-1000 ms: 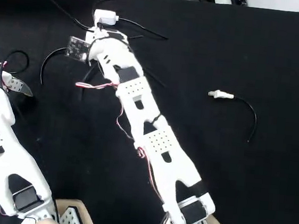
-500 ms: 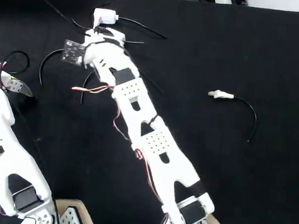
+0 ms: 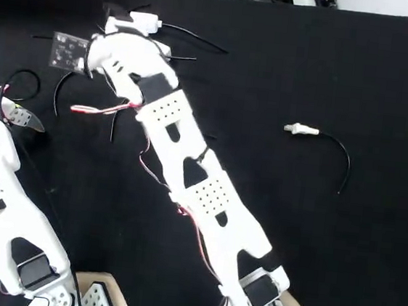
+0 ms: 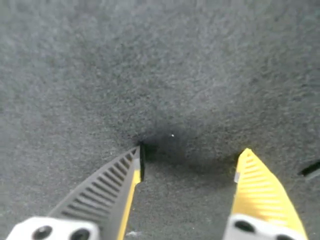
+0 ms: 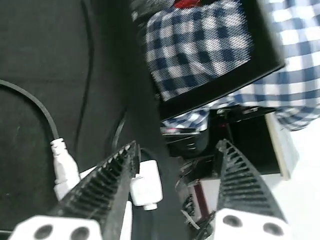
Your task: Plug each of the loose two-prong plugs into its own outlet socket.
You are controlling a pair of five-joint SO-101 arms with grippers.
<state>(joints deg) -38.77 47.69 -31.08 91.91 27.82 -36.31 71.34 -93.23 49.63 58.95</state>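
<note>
White plug (image 3: 301,130) flat on table (image 3: 386,84), long axis crosswise, prongs leftward.

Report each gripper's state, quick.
Left gripper: open, holding nothing.
Right gripper: open, holding nothing.

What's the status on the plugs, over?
Left gripper open over mat. Right gripper open by white socket. Loose plug unplugged, apart on mat. Black cords around socket.
</note>
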